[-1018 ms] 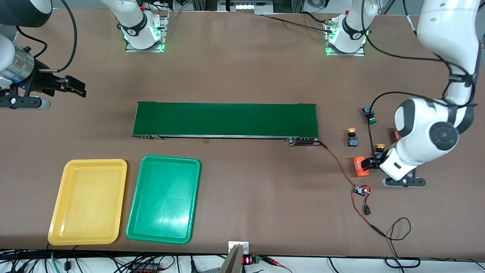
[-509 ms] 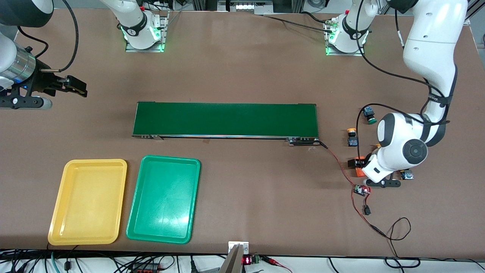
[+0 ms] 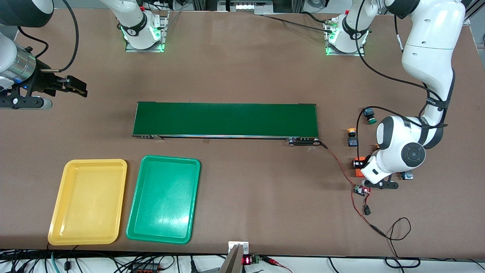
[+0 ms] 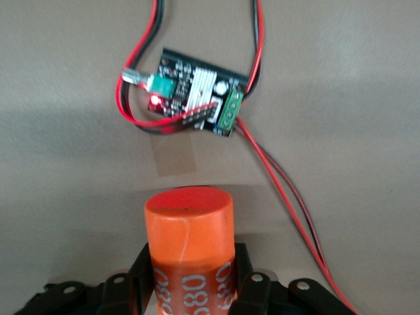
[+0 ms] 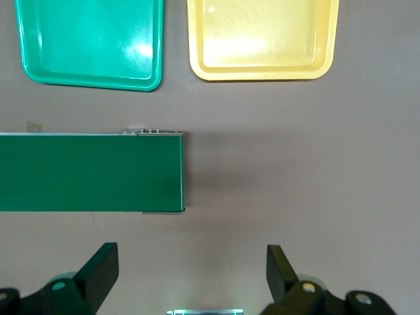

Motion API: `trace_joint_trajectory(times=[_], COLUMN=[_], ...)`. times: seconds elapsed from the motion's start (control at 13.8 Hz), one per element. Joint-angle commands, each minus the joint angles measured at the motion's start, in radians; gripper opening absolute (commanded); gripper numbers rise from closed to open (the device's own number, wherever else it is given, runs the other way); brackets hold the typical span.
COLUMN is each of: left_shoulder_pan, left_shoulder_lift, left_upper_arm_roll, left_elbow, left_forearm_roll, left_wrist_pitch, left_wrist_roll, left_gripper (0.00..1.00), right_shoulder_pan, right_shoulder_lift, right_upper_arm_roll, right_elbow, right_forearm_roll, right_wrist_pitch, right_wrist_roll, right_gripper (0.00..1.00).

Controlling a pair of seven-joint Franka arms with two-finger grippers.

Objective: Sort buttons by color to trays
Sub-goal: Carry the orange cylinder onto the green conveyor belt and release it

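From the high front camera, the left gripper (image 3: 357, 164) sits low at the left arm's end of the table, clamped on an orange cylinder (image 3: 359, 171) lying on the brown tabletop (image 3: 246, 68). A yellow-capped push-button switch (image 3: 351, 132) and a green-capped push-button switch (image 3: 369, 116) stand close by, farther from the camera than the cylinder; the green one is the farther of the two. Both lie near the end of the long dark green conveyor belt (image 3: 226, 120). The shallow yellow plastic tray (image 3: 60, 212) and the shallow green plastic tray (image 3: 138, 212) lie side by side toward the right arm's end, nearer the camera than the belt. The right gripper (image 3: 77, 89) waits over bare table at that end.

In the left wrist view, the fingers (image 4: 141, 275) pinch the orange cylinder (image 4: 189, 246), with a small circuit board on red and black wires (image 4: 197, 92) near it.

In the right wrist view, the right gripper (image 5: 190, 272) has its fingers spread wide, with the belt (image 5: 85, 172), green tray (image 5: 92, 77) and yellow tray (image 5: 262, 72) below.
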Motion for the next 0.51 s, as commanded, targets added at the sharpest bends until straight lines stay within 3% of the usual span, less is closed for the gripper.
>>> trace_joint_trajectory(times=[0.0,0.22,0.44], left_shoulder_pan=[0.008,-0.035,-0.044], left_shoulder_lift=[-0.093,-0.153,-0.186], left_upper_arm_roll=[-0.012,-0.037,-0.165], left_elbow=[0.011,0.046,0.045], left_forearm_roll=[0.022,0.022,0.024], left_wrist_pitch=[-0.141,-0.253,-0.373], left_wrist_roll=[0.027,0.086,0.240], left_gripper=[0.21,0.21,0.20], right_shoulder_pan=[-0.001,-0.001,-0.001], right_shoulder_lift=[-0.007,-0.007,-0.007], right_upper_arm_roll=[0.005,0.005,0.005], right_elbow=[-0.007,-0.007,-0.007], right_forearm_roll=[-0.005,-0.004,-0.005], right_wrist_pitch=[-0.005,-0.006,-0.006], right_wrist_roll=[-0.006,-0.006,-0.002], right_gripper=[1.00,1.00,1.00])
